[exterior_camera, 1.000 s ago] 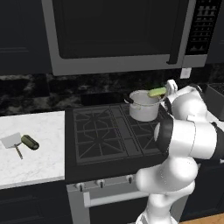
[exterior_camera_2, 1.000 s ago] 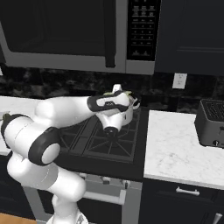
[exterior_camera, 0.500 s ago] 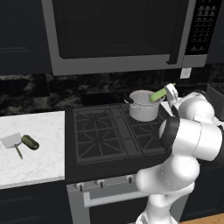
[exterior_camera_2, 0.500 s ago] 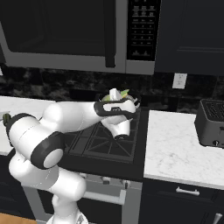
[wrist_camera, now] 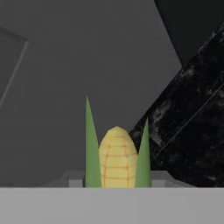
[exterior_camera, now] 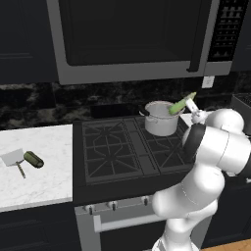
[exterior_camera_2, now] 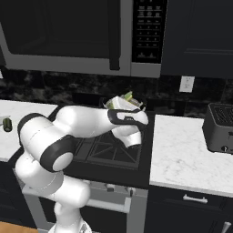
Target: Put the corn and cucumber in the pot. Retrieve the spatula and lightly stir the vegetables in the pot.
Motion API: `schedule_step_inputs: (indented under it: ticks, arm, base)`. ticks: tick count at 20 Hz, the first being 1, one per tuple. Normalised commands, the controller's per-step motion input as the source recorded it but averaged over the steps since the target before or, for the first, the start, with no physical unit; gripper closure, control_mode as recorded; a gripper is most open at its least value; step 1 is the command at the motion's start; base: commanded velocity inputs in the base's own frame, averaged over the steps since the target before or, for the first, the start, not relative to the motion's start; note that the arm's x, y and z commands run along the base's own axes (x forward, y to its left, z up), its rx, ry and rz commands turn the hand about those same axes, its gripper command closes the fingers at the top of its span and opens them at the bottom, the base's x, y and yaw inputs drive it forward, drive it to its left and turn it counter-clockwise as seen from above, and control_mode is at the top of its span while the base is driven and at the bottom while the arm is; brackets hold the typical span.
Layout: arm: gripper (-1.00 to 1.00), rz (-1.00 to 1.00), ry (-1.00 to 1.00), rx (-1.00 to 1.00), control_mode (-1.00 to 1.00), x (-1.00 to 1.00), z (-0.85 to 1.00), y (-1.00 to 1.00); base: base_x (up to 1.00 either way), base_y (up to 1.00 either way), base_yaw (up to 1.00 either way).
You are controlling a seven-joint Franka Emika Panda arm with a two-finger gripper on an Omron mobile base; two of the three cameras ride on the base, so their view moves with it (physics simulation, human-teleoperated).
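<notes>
Gripper (exterior_camera: 188, 104) clamping corn (exterior_camera: 181, 104), tilting over pot (exterior_camera: 161, 118) rim; risking cob glancing off rim onto stove (exterior_camera: 122, 152) if releasing off-centre.

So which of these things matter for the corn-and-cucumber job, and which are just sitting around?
Job:
corn, held in gripper over pot
cucumber and spatula, on left counter

Lying about:
toaster
microwave

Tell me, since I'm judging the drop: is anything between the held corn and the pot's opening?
Nothing visible. The gripper holds the corn tilted just above the pot rim on the stove's rear burner, with only air between them; the pot's opening is uncovered.
</notes>
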Motion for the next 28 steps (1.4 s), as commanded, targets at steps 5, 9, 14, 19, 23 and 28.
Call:
schedule_step_inputs:
  ticks: [5,9,14,19,23,28]
  arm:
    - [1.00,0.00,-0.24,-0.09,-1.00,0.00,-0.04,0.08]
    - [1.00,0.00,-0.13,-0.13,-1.00,0.00,-0.09,0.10]
    - [1.00,0.00,-0.06,-0.20,-1.00,0.00,-0.02,0.05]
    - [1.00,0.00,-0.08,-0.23,-1.00,0.05,0.00,0.06]
    - [1.00,0.00,-0.12,-0.10,-1.00,0.17,0.00,0.18]
    - [1.00,0.00,-0.11,0.00,-1.00,0.33,0.00,0.13]
  base:
    - [0.00,0.00,0.00]
    - [0.00,0.00,0.00]
    - [0.00,0.00,0.00]
    - [0.00,0.00,0.00]
    - [0.00,0.00,0.00]
    - [0.00,0.00,0.00]
